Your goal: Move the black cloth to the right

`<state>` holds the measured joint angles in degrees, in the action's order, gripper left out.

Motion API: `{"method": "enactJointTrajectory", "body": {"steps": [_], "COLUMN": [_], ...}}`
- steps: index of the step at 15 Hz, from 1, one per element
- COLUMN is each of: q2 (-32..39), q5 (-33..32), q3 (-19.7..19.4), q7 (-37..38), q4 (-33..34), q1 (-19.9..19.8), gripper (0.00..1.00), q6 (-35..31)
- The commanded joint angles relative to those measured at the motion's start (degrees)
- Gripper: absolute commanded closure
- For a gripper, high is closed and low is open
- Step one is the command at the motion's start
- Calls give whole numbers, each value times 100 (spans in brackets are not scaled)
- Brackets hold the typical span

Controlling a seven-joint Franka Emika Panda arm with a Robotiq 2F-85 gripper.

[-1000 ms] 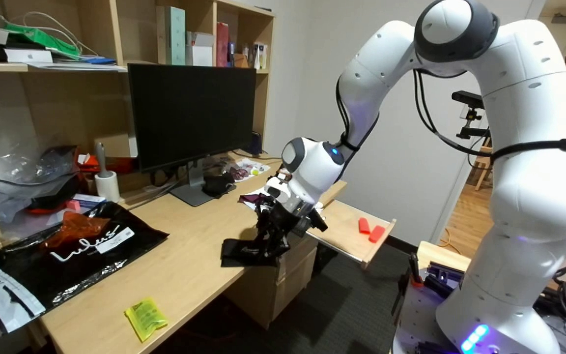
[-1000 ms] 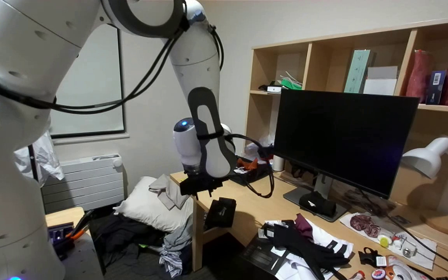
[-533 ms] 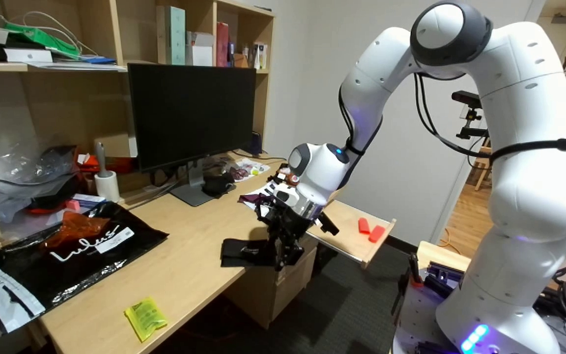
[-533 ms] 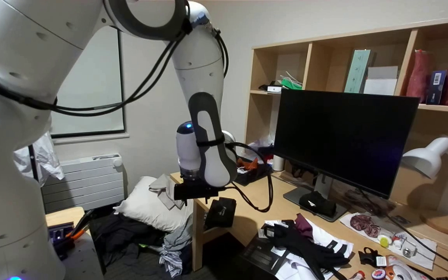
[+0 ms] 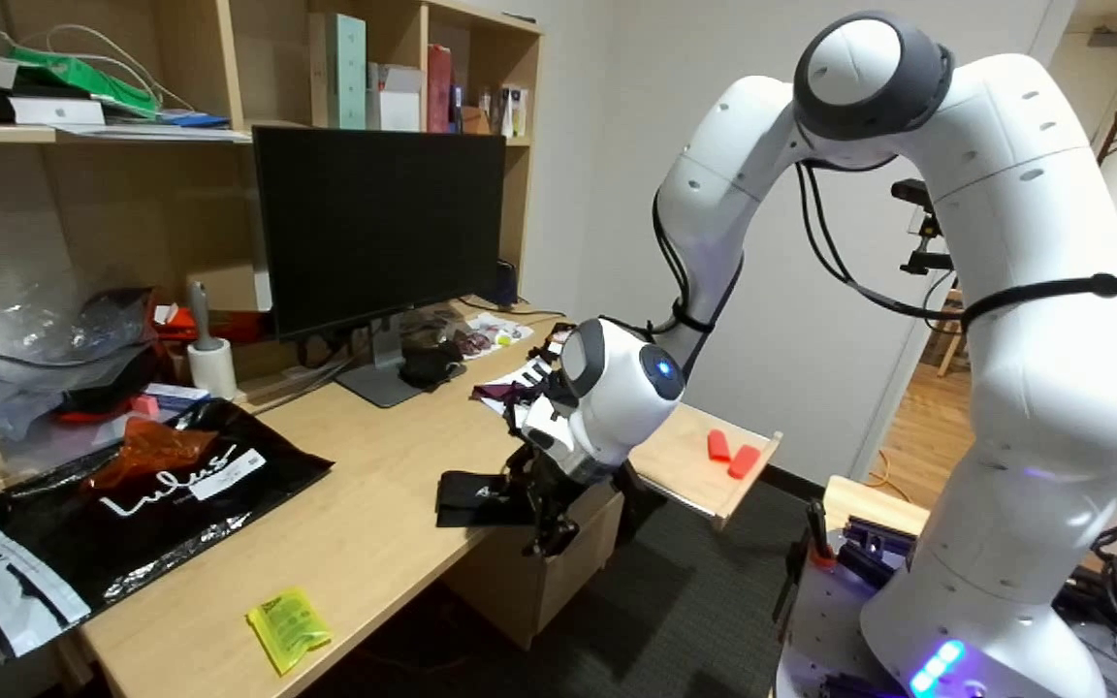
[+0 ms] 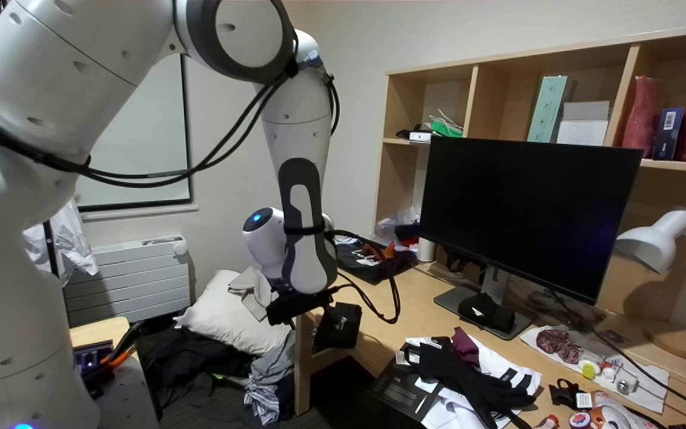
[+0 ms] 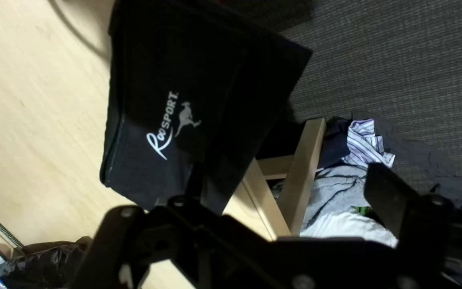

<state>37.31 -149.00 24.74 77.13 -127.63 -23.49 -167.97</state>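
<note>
Black cloth (image 7: pixel 199 86) upper left-of-centre in wrist view, overhanging bench (image 7: pixel 42 112) edge; jaws wide, nothing held, contact with cloth hard to tell. Likely pre-grasp alignment; next move should bring overhang between jaws, close, carry right

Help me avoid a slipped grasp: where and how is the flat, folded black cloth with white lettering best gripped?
Probably best to grip the black cloth by its overhanging side, jaws above and below, coming from over the dark grey carpet: the rest lies flat on the pale wooden desk, but that side juts past its edge, seemingly unsupported.
</note>
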Motion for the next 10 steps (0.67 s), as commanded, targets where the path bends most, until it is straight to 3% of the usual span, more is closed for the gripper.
{"method": "enactJointTrajectory", "body": {"steps": [1, 8, 9, 10], "q2": [112, 239, 233, 245], "q5": [107, 128, 138, 140], "q3": [-357, -513, -547, -561], "q7": [-237, -231, -240, -223], "q4": [-58, 48, 50, 72], "q1": [353, 426, 451, 441], "gripper": [0, 0, 25, 26], "q6": [442, 1107, 1148, 1128]}}
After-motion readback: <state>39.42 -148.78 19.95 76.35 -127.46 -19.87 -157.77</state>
